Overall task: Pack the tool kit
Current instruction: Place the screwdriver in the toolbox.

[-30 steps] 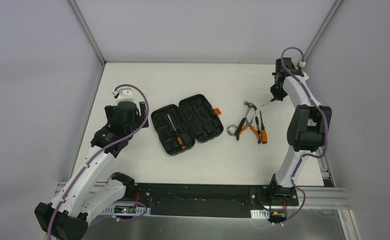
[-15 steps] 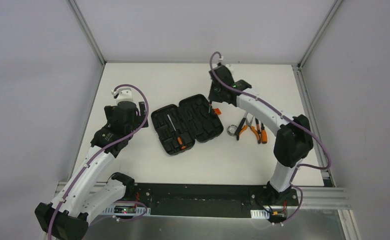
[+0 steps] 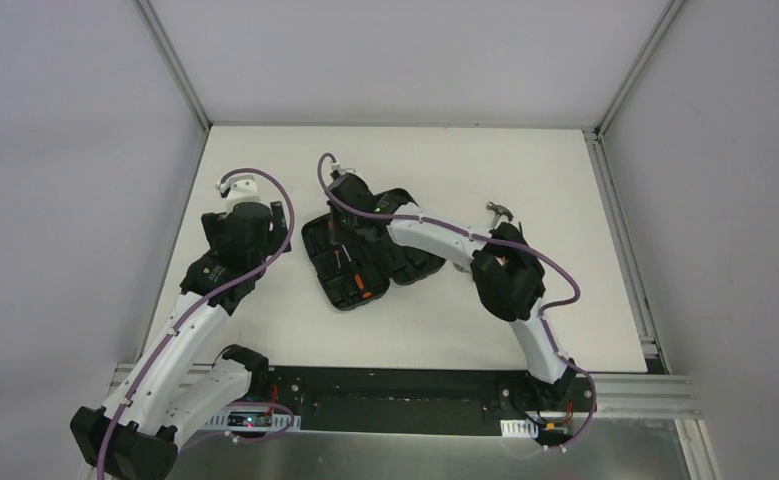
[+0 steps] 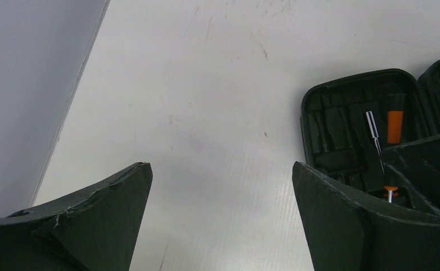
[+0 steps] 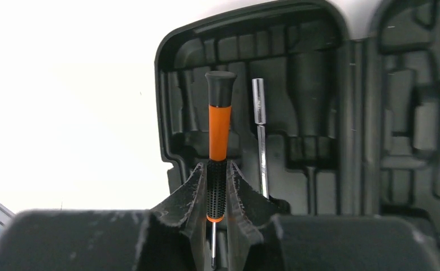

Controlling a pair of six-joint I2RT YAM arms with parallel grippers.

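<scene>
Your case lies open on the table. The left gripper hangs to the left of the case, near it. Over the case's left half, the right gripper has a screwdriver between its fingers, just beside a bit lying in a slot. The hammer lies right of the case.

The black case lies open on the white table, its two halves spread flat and set at a slant. An orange-handled tool sits in a slot near the case's near edge. The right arm reaches leftward across the case, and its claw hangs over the left half; its grip cannot be made out from above. A hammer head shows just beyond that arm's elbow. The left arm stands left of the case, its claw apart from it.
</scene>
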